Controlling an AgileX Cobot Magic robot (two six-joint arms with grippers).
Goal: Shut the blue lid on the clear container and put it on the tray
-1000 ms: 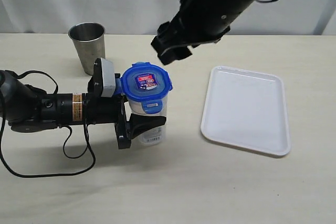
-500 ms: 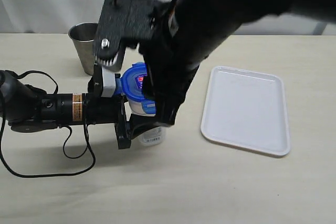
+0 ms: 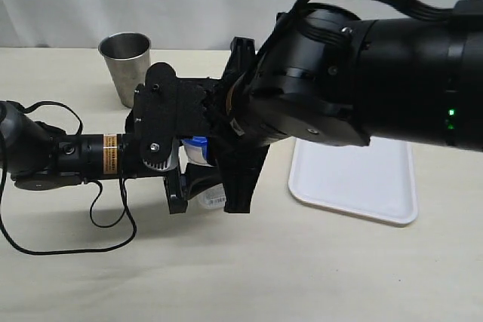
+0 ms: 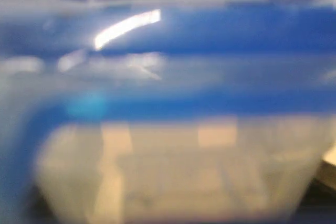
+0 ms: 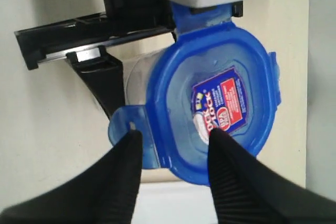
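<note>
From the outside camera, the left arm (image 3: pixel 53 157) lies low over the table (image 3: pixel 302 277), reaching in from nine o'clock. At about ten o'clock from its tip a steel cup (image 3: pixel 126 65) stands upright, apart from everything else. The left gripper (image 3: pixel 198 180) is clamped on the container (image 3: pixel 207 200), with one black finger crossing the near wall. The container stands upright on the bare table, not on the tray. Only its lower part shows here, plus a sliver of the blue lid (image 3: pixel 198 142) on top, because the right arm (image 3: pixel 355 73) comes in from two o'clock and covers the rest. The left wrist camera is so close that the lid and the cloudy wall are only a blur.

The right wrist camera looks straight down on the lid. It sits on the container's mouth with its red-and-white sticker (image 5: pixel 218 106) facing up and one flap (image 5: pixel 127 132) sticking out flat to the side. The right gripper (image 5: pixel 174 136) hovers over that edge of the lid. Its ribbed fingers (image 5: pixel 123 179) are spread apart with nothing pinched between them. Whether they touch the lid cannot be told.

At three o'clock from the container the white tray (image 3: pixel 377 186) lies flat, partly hidden by the right arm and apart from the container.
</note>
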